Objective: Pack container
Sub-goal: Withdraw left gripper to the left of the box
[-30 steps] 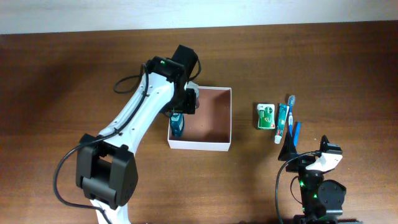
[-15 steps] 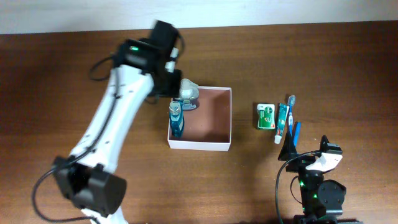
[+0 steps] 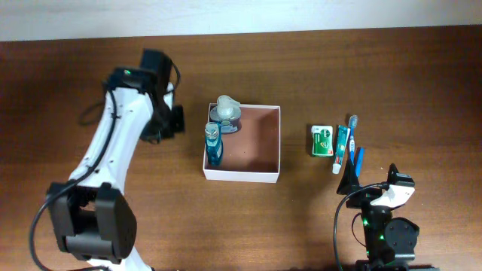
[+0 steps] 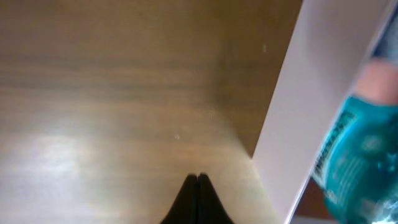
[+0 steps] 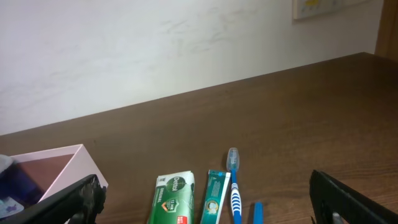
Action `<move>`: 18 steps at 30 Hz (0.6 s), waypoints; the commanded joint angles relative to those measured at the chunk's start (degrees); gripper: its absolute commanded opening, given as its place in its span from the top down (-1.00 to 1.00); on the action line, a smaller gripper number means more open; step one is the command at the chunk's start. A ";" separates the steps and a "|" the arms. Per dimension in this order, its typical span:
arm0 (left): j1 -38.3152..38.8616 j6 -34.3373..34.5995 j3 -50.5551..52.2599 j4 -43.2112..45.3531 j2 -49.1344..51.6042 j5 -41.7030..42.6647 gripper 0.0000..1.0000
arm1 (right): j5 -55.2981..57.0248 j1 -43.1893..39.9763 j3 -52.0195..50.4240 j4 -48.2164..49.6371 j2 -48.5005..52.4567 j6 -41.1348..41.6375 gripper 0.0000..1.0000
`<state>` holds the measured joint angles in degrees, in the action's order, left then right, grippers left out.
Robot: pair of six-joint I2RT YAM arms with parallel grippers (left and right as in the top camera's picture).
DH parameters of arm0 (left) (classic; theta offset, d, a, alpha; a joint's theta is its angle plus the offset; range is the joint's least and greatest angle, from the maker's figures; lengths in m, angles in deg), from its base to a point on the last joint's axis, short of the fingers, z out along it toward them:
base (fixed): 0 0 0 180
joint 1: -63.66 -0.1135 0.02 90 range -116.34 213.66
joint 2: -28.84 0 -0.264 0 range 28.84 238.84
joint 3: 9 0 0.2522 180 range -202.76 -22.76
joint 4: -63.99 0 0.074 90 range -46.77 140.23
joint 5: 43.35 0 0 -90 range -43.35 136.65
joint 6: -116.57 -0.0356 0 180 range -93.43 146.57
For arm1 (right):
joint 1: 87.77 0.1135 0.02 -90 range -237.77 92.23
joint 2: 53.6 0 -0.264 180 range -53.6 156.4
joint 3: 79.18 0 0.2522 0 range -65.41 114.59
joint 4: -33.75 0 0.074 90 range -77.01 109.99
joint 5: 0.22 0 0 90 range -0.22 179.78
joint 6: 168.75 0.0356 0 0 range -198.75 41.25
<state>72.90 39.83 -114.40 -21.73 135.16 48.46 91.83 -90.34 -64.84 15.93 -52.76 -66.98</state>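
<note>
Our right gripper (image 5: 205, 184) stands wide apart near the front edge of the table (image 3: 422, 75), a green Dettol pack (image 5: 169, 199) ahead. Mid-table, our left gripper (image 4: 198, 178), jaws together and empty, hangs over bare wood left of the container (image 3: 242, 175), bottles (image 3: 215, 147) inside.

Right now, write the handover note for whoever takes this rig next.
Left pincer: shut, empty, over the table left of the container.
Right pincer: open, empty, parked at the near right.
Done: teal bottle and pale-capped bottle stand along the container's left wall.
Left: green box, toothpaste and toothbrush lie on the table right of the container, unpacked.
</note>
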 commanded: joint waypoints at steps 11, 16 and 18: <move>-2.64 -8.68 13.57 7.34 -0.17 17.11 0.99 | 0.09 0.31 -0.26 -0.44 -0.48 -0.42 -0.97; -2.64 -10.56 16.65 10.16 -0.17 23.65 1.00 | 0.09 0.31 -0.26 -0.44 -0.48 -0.42 -0.97; -2.64 -11.04 16.85 10.71 -0.17 24.61 0.99 | 0.09 0.31 -0.26 -0.44 -0.48 -0.42 -0.97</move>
<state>70.38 31.20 -98.62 -11.83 135.23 68.09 91.83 -90.34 -64.84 15.91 -52.76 -67.02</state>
